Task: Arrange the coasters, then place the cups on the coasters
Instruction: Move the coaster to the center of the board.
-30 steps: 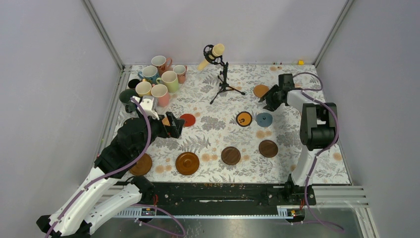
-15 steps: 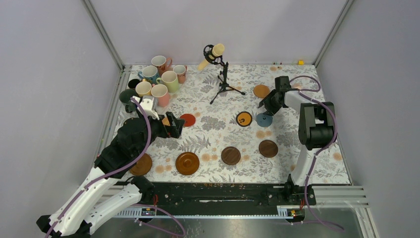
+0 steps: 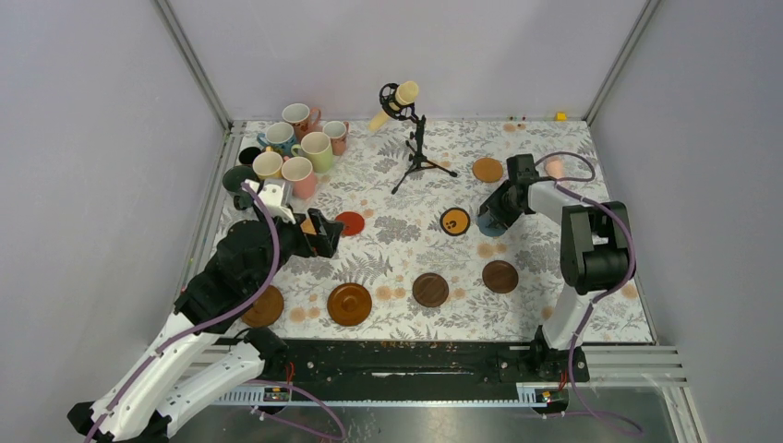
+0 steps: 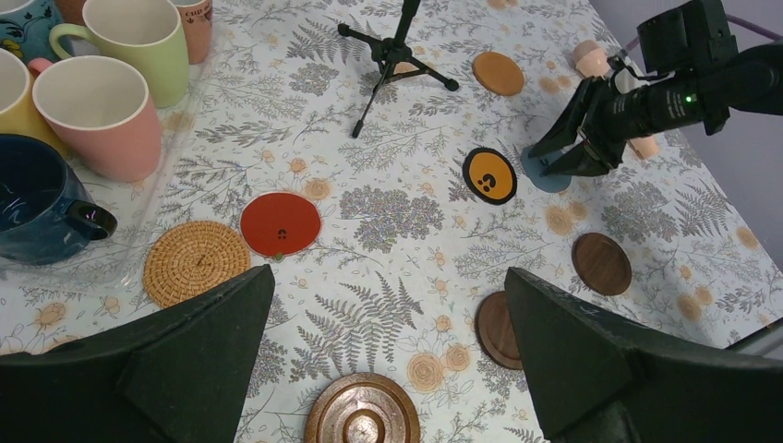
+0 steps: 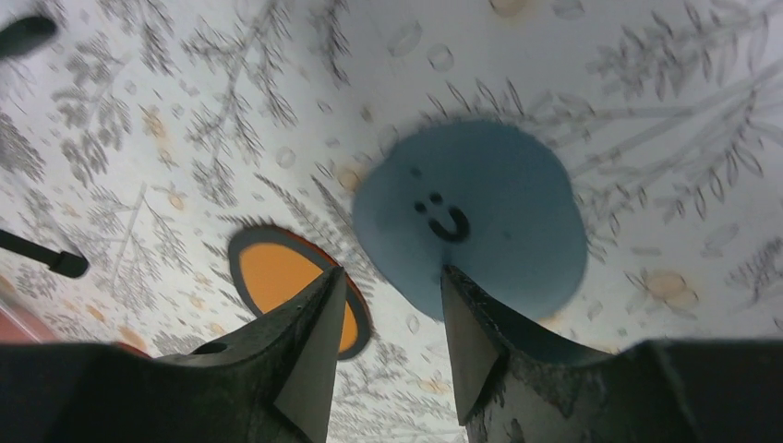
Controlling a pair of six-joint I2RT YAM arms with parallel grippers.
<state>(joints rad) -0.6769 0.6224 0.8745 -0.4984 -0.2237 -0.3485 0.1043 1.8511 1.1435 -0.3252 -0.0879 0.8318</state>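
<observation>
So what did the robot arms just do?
The right pincer slid from beside the tan coaster to just over the grey-blue coaster, jaws apart, holding nothing. The left pincer and the cups stayed put.

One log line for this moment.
right hand: open over blue coaster | left hand: open near red coaster | cups: clustered, far-left corner

The table (image 3: 388, 249), covered in a fern-and-flower print, carries a cluster of mugs (image 3: 297, 152) at upper left of the top view and a black microphone stand (image 3: 417, 159) at upper centre. Flat discs lie scattered across it. A tan coaster (image 3: 487, 170) sits at upper right, an orange black-rimmed coaster (image 3: 453, 221) just beside a grey-blue coaster (image 5: 471, 217) at centre right, a red coaster (image 3: 349, 222) near a cork coaster (image 4: 196, 262) at centre left, and four brown wooden coasters (image 3: 430, 289) toward the lower edge.
</observation>
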